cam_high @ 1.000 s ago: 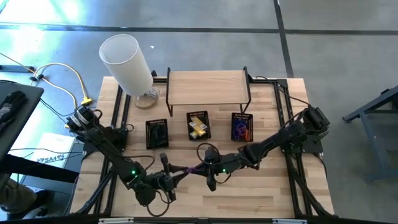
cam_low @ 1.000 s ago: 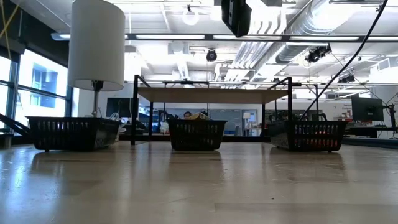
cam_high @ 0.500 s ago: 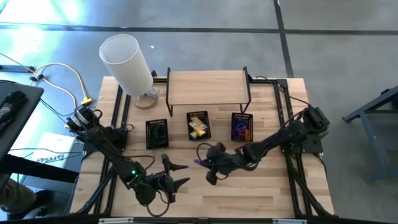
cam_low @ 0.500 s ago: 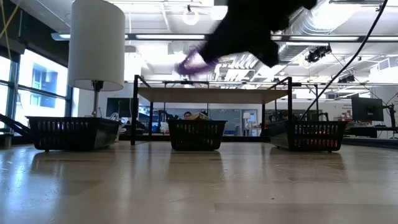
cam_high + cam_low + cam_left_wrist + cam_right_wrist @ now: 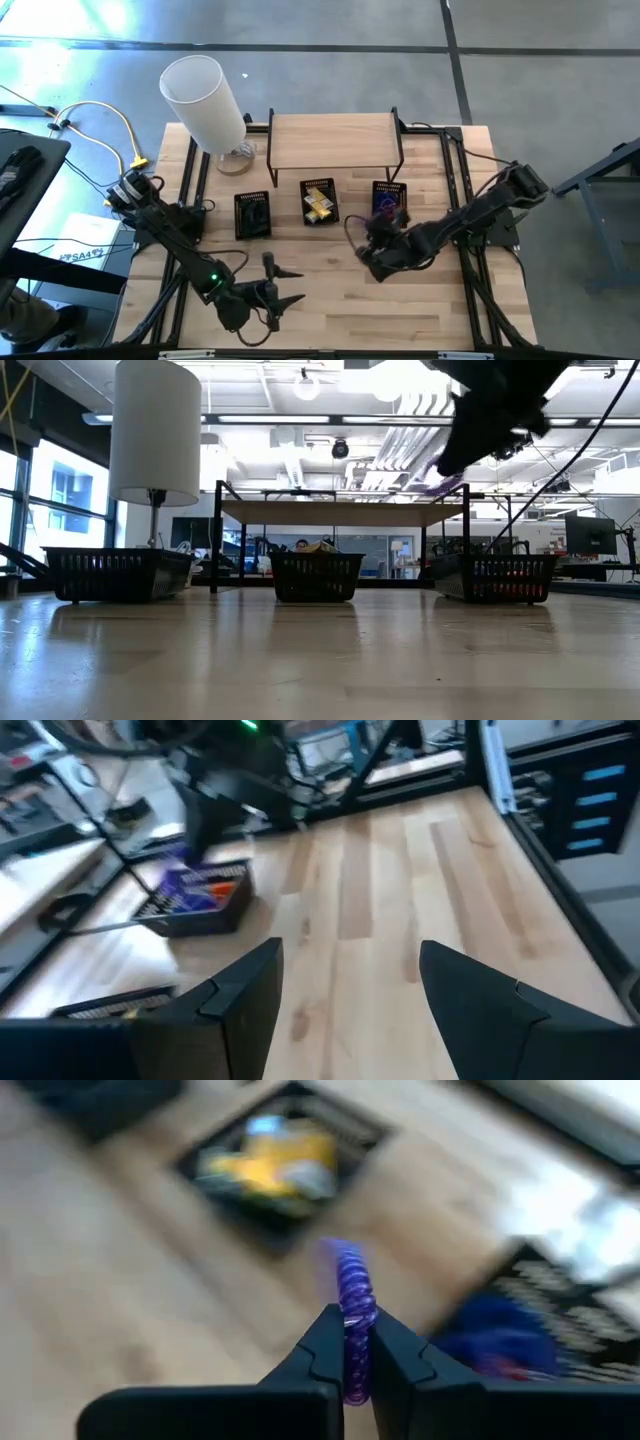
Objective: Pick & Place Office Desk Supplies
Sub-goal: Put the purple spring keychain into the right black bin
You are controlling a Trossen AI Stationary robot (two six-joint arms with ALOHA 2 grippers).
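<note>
Grey concrete floor (image 5: 520,60) surrounds the table; bright ceiling lights (image 5: 305,385) and windows (image 5: 70,495) beyond.

Motion is blurring the right gripper (image 5: 478,435) in the low view; the baskets' (image 5: 268,1155) contents are smearing beyond recognition in the right wrist view
</note>
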